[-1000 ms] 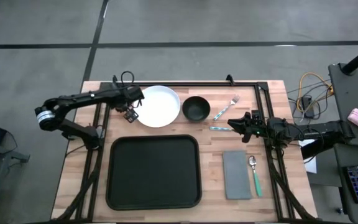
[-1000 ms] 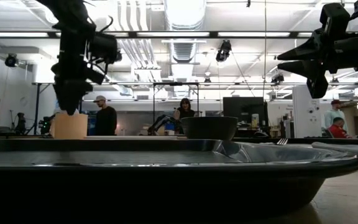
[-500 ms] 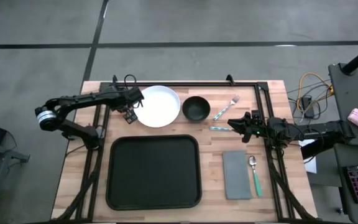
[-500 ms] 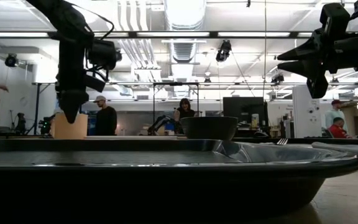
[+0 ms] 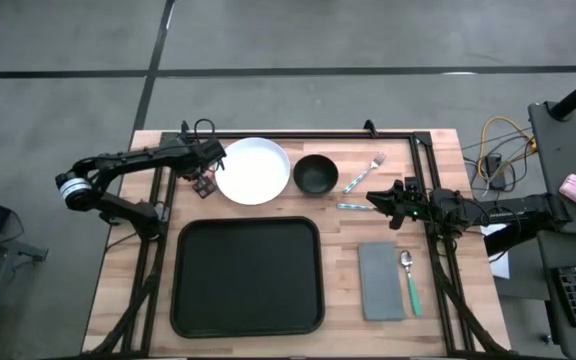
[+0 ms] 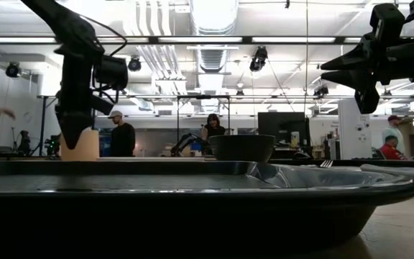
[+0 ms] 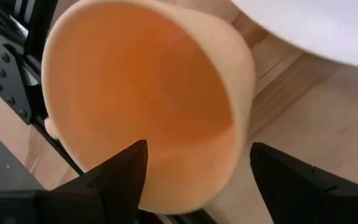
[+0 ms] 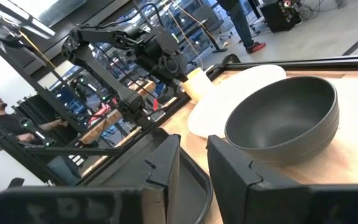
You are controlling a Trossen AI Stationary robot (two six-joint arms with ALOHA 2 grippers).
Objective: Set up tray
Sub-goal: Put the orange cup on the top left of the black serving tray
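Observation:
A pale orange cup [image 7: 142, 93] stands upright on the wood by the white plate's [image 5: 253, 170] left edge; the low view shows the cup [image 6: 85, 144] too. My left gripper [image 7: 194, 168] is open, pointing down over it [image 5: 201, 182]. One finger hangs over the cup's hollow, the other outside its wall with wood showing between. The black tray [image 5: 247, 277] lies at the table's near middle. My right gripper [image 5: 373, 200] hovers mostly shut, raised [image 6: 323, 75], over the table's right part, holding nothing.
A black bowl [image 5: 315, 174] sits right of the plate. A fork [image 5: 364, 172] and a knife [image 5: 353, 207] lie near my right gripper. A grey napkin [image 5: 380, 281] and a green-handled spoon [image 5: 409, 282] lie right of the tray. People stand in the room behind.
My left gripper has moved a little toward the table's left edge, away from the plate, and come down, so its fingertips now reach below the cup's rim in the low view. The cup and the right arm have stayed where they were.

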